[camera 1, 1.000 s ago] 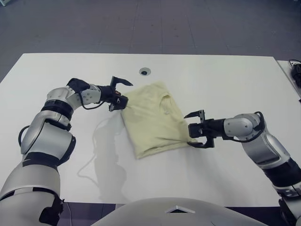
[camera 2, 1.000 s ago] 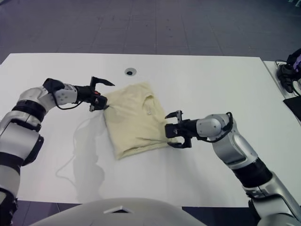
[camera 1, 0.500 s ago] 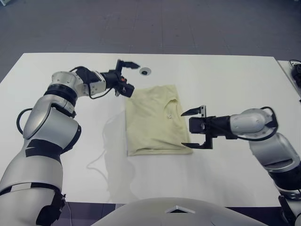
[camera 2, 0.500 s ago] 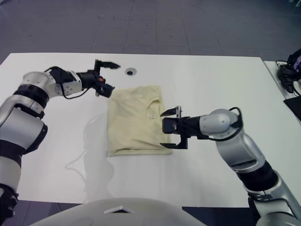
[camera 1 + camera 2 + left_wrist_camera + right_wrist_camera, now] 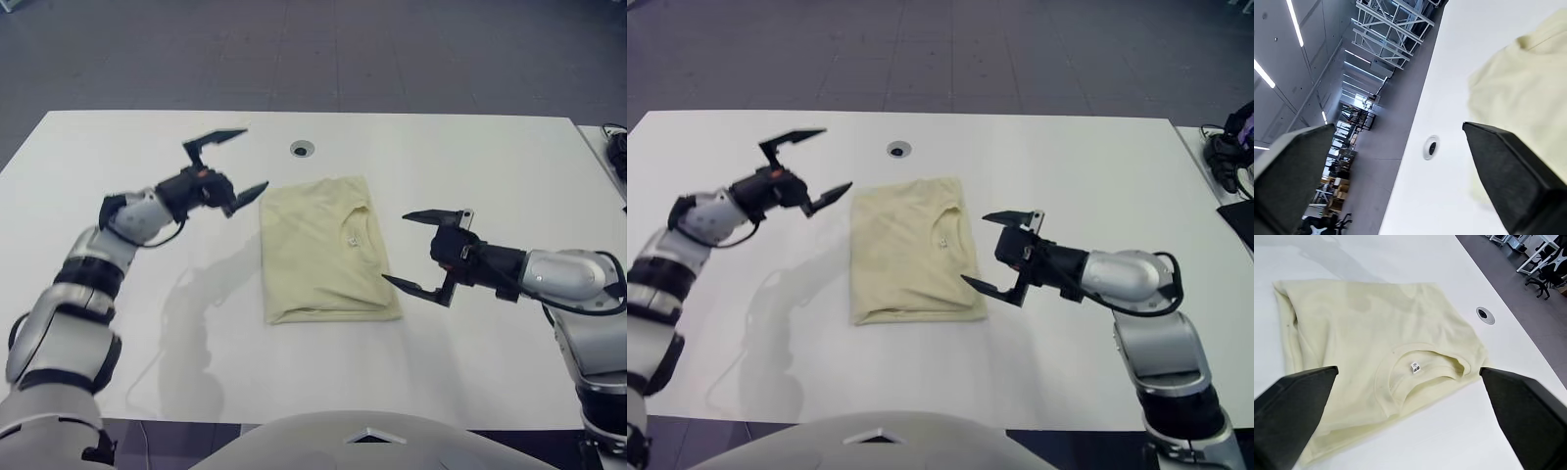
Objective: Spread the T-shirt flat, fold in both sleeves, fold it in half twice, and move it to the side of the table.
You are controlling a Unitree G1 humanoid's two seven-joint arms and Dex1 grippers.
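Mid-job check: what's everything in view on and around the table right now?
Pale yellow folded fabric T-shirt: one, pale yellow, flat mid-table, neckline toward the right.
White rectangular table: one, white, under everything.
Round cable grommet: one, grey, in the tabletop beyond the shirt.
Black cabled equipment: one cluster, black, on a separate surface far right.
Left gripper: one, black, open, left of the shirt, apart from it.
Right gripper: one, black, open, beside the shirt's right edge.

wide table (image 5: 490, 157) room either side of t-shirt (image 5: 323, 250), cable hole (image 5: 302, 149) beyond far edge
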